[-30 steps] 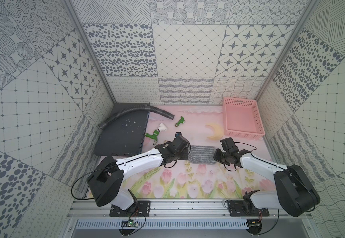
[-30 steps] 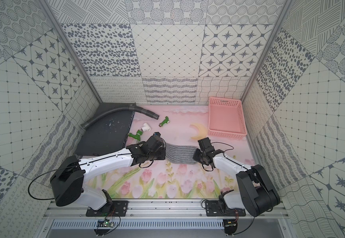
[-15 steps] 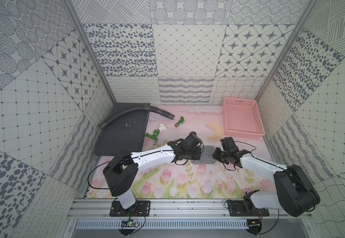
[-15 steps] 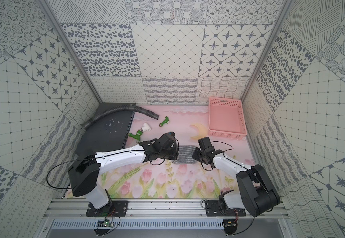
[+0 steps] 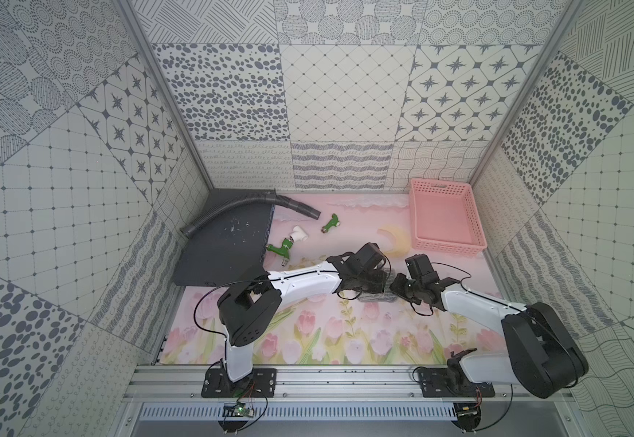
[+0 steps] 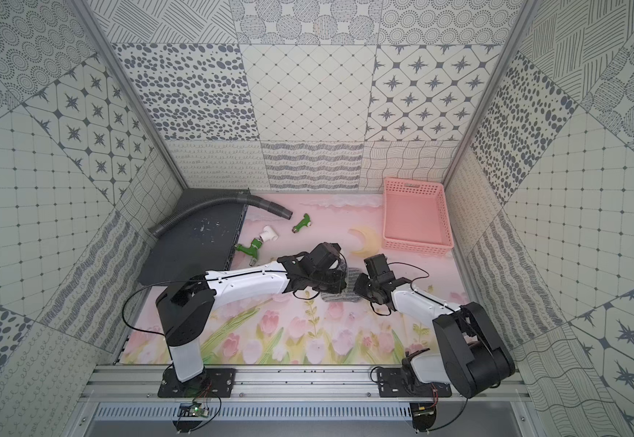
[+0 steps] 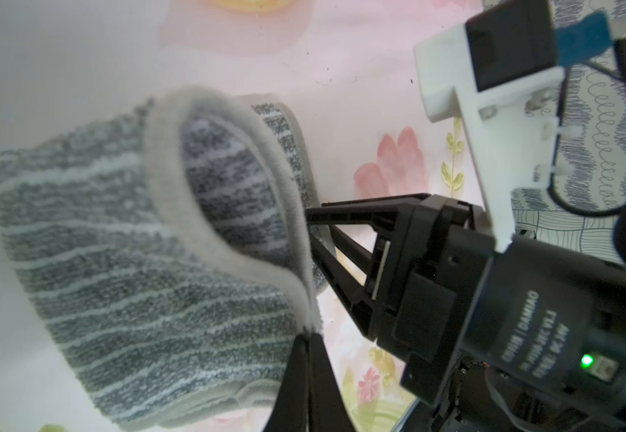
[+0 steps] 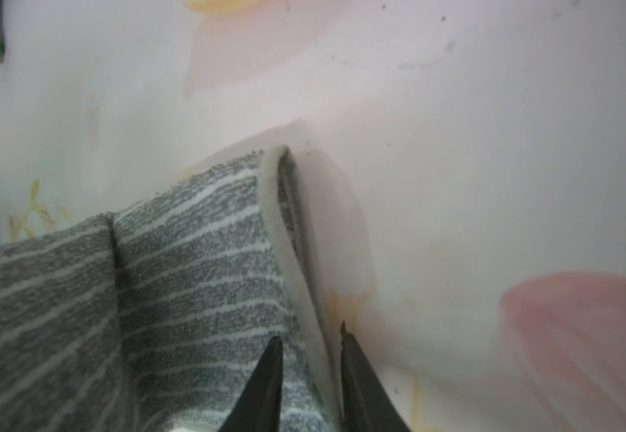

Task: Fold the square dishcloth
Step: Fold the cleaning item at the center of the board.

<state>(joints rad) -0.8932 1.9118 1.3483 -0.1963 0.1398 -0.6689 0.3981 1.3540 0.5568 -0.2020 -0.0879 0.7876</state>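
Note:
The square dishcloth (image 7: 136, 262), grey with thin white stripes, is doubled over on the pink flowered mat. In both top views only a small piece of the dishcloth (image 5: 378, 299) (image 6: 340, 297) shows beneath the two grippers, which meet mid-table. My left gripper (image 7: 308, 336) (image 5: 381, 282) is shut on the cloth's pale hem, holding a raised loop of the upper layer. My right gripper (image 8: 311, 333) (image 5: 395, 287) (image 7: 311, 232) stands partly open, its fingers on either side of the hem of the dishcloth (image 8: 192, 262) with a gap showing.
A pink basket (image 5: 470, 227) stands at the back right, a yellow crescent (image 5: 395, 240) beside it. Green fittings (image 5: 281, 251) (image 5: 330, 223), a white pipe piece (image 5: 299, 236), a grey hose (image 5: 247, 206) and a dark panel (image 5: 224, 257) lie at the back left.
My left gripper has carried the cloth's left edge rightward over to the right gripper, doubling the cloth. The right gripper's jaws have parted.

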